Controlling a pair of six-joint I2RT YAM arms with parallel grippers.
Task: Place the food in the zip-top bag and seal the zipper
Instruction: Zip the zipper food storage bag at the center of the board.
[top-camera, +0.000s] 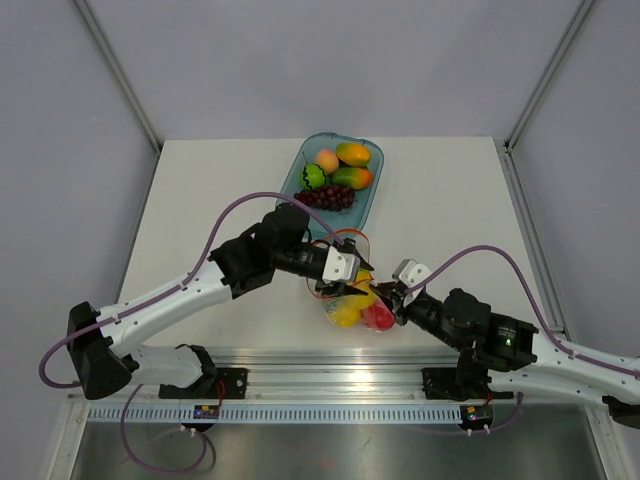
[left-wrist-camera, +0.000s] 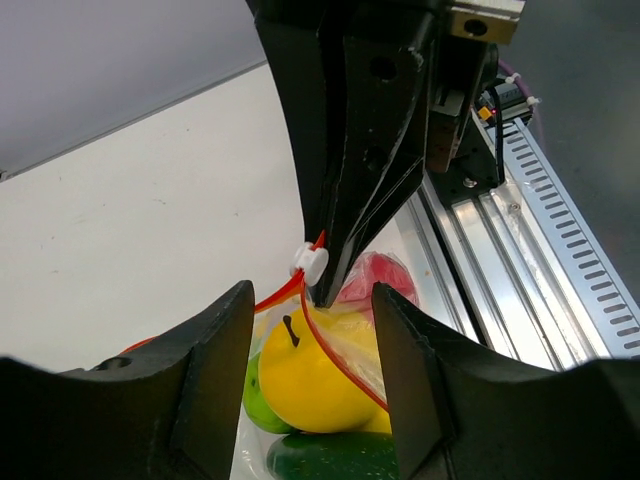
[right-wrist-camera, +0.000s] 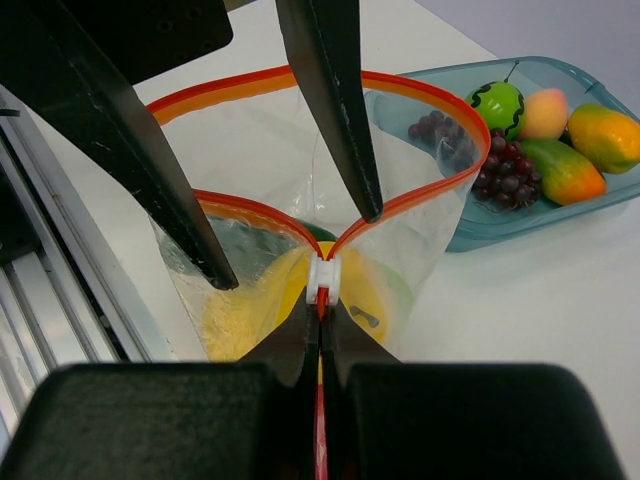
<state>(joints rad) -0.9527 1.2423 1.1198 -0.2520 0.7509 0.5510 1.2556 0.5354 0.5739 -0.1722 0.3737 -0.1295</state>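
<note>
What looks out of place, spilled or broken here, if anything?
Nothing is spilled or damaged. The one odd sight: the zip-top bag gapes open, its zipper bowed into a loop, while the right tool pinches its end behind the white slider. The toy fruit sits inside.

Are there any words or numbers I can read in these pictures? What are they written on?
No words or numbers can be read anywhere.
small tag by the left arm's base, on the rail: too small to read.
small tag by the right arm's base, on the rail: too small to read.
zip-top bag, its zipper and the blue tray: no writing shows.
</note>
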